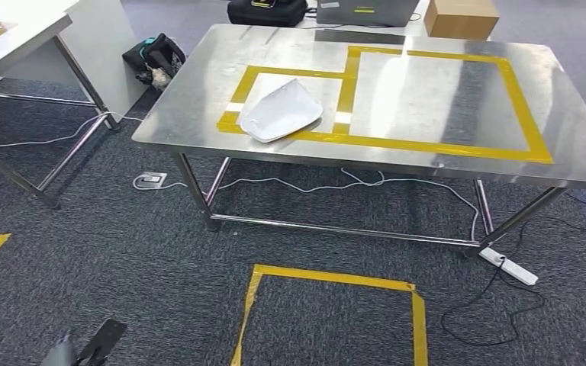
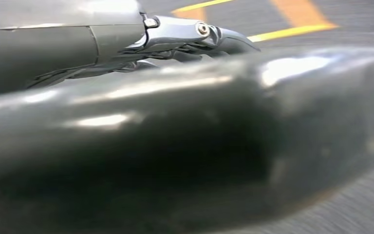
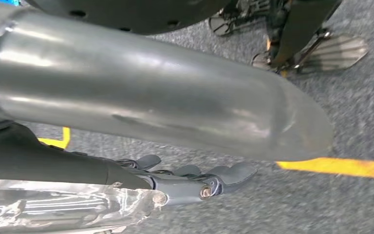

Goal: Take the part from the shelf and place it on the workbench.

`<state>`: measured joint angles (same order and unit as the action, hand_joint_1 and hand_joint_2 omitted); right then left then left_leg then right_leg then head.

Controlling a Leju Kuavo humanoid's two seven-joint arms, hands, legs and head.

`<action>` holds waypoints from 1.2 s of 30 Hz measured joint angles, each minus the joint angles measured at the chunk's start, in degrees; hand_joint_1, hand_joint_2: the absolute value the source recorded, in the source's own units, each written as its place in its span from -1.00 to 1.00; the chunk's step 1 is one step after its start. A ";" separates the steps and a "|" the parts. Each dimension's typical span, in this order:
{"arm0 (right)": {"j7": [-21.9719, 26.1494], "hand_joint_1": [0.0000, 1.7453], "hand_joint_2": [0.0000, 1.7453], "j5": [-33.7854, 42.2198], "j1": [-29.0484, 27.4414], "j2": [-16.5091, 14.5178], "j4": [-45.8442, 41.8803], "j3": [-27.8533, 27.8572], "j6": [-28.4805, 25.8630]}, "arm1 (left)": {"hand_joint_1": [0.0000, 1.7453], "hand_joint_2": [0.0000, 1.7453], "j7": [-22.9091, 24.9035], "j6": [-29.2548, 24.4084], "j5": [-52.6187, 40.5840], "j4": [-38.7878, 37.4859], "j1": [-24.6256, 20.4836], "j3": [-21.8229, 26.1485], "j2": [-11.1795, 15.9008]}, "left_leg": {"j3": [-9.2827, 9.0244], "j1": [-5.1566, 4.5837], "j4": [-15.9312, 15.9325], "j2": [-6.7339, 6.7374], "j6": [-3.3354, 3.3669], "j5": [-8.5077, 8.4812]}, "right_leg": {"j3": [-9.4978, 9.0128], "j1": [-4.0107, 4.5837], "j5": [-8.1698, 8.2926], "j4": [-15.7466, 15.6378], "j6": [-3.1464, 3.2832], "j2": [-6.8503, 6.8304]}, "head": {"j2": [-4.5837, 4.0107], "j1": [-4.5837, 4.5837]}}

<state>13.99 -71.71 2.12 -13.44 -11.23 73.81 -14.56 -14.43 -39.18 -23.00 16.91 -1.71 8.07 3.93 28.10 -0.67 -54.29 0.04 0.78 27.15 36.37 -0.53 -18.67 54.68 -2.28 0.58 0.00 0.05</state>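
The left hand [image 2: 195,41] hangs over grey carpet with its fingers stretched out straight, holding nothing; the right hand [image 3: 195,183] hangs likewise, fingers loosely extended and empty (both arms look lowered at the robot's sides). The white part [image 1: 281,111] lies on the steel workbench [image 1: 427,99], straddling the yellow tape outline [image 1: 385,103] of the smaller marked box. The risk I judge: it overlaps the tape, so placement may count as off-target.
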 joint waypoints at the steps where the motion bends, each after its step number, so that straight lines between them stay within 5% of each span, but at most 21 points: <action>1: -0.08 -1.00 -1.00 0.00 -0.09 -0.13 -0.07 0.16 -0.44 | -1.00 -1.00 0.34 -0.41 0.04 -0.12 0.65 2.82 -0.19 | 0.10 -0.09 -0.14 -0.03 0.17 -0.02 | -0.02 -0.17 0.16 -0.17 -0.76 -0.07 | 0.00 0.03; 3: -0.15 -1.00 -1.00 0.00 -0.18 -0.37 -0.23 0.49 -0.97 | -1.00 -1.00 1.23 -0.77 -1.31 -0.12 1.57 7.96 -0.69 | 0.14 -0.08 0.20 -0.12 0.78 -0.50 | -0.01 -0.35 0.41 -0.52 -1.46 -0.27 | 0.00 0.07; 5: -0.14 -1.00 -1.00 0.00 -0.20 -0.51 -0.40 0.66 -1.15 | -1.00 -1.00 3.02 -0.89 -4.59 0.08 2.01 12.92 -1.62 | 0.09 0.23 1.03 -0.32 1.40 -1.36 | 0.74 -0.33 -1.23 0.86 -1.88 -0.40 | 0.00 -0.04; 8: -0.17 -1.00 -1.00 0.00 -0.23 -0.54 -0.59 0.89 -1.14 | -1.00 -1.00 6.86 -0.91 -13.63 0.87 2.49 22.26 -4.05 | 0.38 0.45 1.34 -0.69 1.54 -1.89 | 4.34 -0.27 -8.23 11.52 -1.79 -0.40 | 0.00 -0.27; 10: -0.15 -1.00 -1.00 -0.01 -0.28 -0.53 -0.73 1.08 -1.14 | -1.00 -1.00 8.40 -0.91 -18.32 1.52 2.64 28.77 -5.86 | 0.69 0.50 1.22 -1.08 1.28 -2.06 | 5.80 -0.33 -11.20 17.73 -1.83 -0.40 | 0.00 -0.24; 12: -0.08 -1.00 -1.00 -0.02 -0.33 -0.53 -0.96 1.19 -1.14 | -1.00 -1.00 9.02 -0.91 -20.94 2.24 2.64 34.74 -7.49 | 1.09 0.76 0.90 -1.89 0.77 -2.21 | 3.05 -0.52 -10.45 15.55 -1.94 -0.30 | 0.00 -0.23; 14: -0.02 -1.00 -1.00 -0.04 -0.29 -0.54 -1.19 1.22 -1.15 | -1.00 -1.00 9.17 -0.91 -22.42 3.09 2.48 39.71 -8.99 | 1.77 1.14 0.04 -3.02 -0.14 -2.11 | -2.48 -0.89 -8.72 7.51 -2.35 1.17 | 0.00 -0.26; 16: 0.02 -1.00 -1.00 -0.08 -0.20 -0.59 -1.33 1.25 -1.18 | -1.00 -1.00 9.14 -0.94 -23.54 4.22 2.07 44.69 -10.22 | 2.70 1.26 -1.04 -4.08 -1.18 -1.93 | -5.45 -1.11 -8.61 3.06 -2.01 2.60 | 0.00 -0.34; 19: 0.04 -1.00 -1.00 -0.12 -0.34 -0.67 -1.50 1.44 -1.24 | -1.00 -1.00 9.02 -1.00 -24.84 5.23 1.75 50.49 -11.53 | 3.48 1.36 -1.54 -5.14 -1.93 -2.24 | -5.25 -0.97 -8.75 3.46 -0.69 1.68 | 0.00 -0.30; 21: -0.01 -1.00 -1.00 -0.15 -0.38 -0.68 -1.53 1.58 -1.25 | -1.00 -1.00 8.68 -1.00 -25.74 5.33 1.70 52.89 -12.20 | 4.43 1.42 -3.22 -3.91 -2.28 -1.00 | -4.96 -0.90 -8.56 3.67 -0.01 0.62 | 0.00 -0.20; 23: -0.06 -1.00 -1.00 -0.17 -0.38 -0.68 -1.54 1.66 -1.24 | -1.00 -1.00 8.01 -1.00 -26.46 5.34 1.16 55.39 -12.85 | 7.23 1.35 -9.26 -1.65 -2.59 2.75 | -4.62 -0.78 -8.35 3.66 0.53 -0.62 | 0.00 0.05; 25: -0.15 -1.00 -1.00 -0.16 -0.43 -0.68 -1.58 1.76 -1.16 | -1.00 -1.00 7.27 -0.99 -26.90 5.33 0.58 57.54 -13.53 | 10.51 1.33 -16.62 -0.85 -2.64 6.20 | -4.22 -0.60 -8.21 3.66 0.81 -2.13 | 0.00 0.20; 26: -0.19 -1.00 -1.00 -0.14 -0.44 -0.68 -1.61 1.83 -1.07 | -1.00 -1.00 6.95 -0.99 -27.04 5.32 0.46 58.41 -13.85 | 11.12 1.33 -18.36 -0.78 -2.55 6.59 | -4.07 -0.52 -8.16 3.66 0.89 -2.92 | 0.00 0.22; 28: -0.22 -1.00 -1.00 -0.10 -0.42 -0.68 -1.66 1.97 -0.81 | -1.00 -1.00 6.41 -0.99 -27.23 5.29 0.39 59.78 -14.30 | 9.08 1.25 -15.56 -0.35 -2.15 4.40 | -3.95 -0.38 -8.05 3.66 0.92 -4.33 | 0.00 0.22; 30: -0.22 -1.00 -1.00 -0.06 -0.37 -0.68 -1.68 2.04 -0.64 | -1.00 -1.00 6.10 -0.99 -27.36 5.28 0.16 60.66 -14.58 | 4.48 0.88 -7.74 2.64 -1.72 1.22 | -4.04 -0.11 -8.01 3.77 0.69 -5.62 | 0.00 0.28; 32: -0.24 -1.00 -1.00 -0.03 -0.35 -0.68 -1.72 2.07 -0.60 | -1.00 -1.00 5.95 -0.99 -27.39 5.27 -0.35 61.16 -14.83 | 2.01 0.46 -2.85 5.23 -1.38 0.06 | -4.12 0.28 -8.03 3.89 0.19 -7.00 | 0.00 0.35; 34: -0.28 -1.00 -1.00 -0.02 -0.30 -0.67 -1.76 2.08 -0.57 | -1.00 -1.00 5.91 -0.98 -27.42 5.25 -0.48 61.67 -15.05 | 2.20 0.31 -2.26 4.41 -0.99 0.02 | -4.37 0.40 -8.04 3.77 -0.32 -8.47 | 0.00 0.36; 36: -0.31 -1.00 -1.00 -0.02 -0.24 -0.68 -1.79 2.08 -0.56 | -1.00 -1.00 5.90 -1.00 -27.43 5.23 -0.20 62.16 -15.22 | 2.35 0.44 -2.16 2.93 -0.39 -0.34 | -4.22 0.17 -9.03 4.63 -0.92 -7.17 | 0.00 0.28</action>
<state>13.69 -71.73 1.88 -14.11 -13.03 75.89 -15.11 -8.53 -40.17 -50.43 22.14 -1.91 70.23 -11.28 30.46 -0.24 -56.44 2.98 0.39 26.81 32.15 -0.36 -27.70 59.31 -3.20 -6.59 0.00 0.33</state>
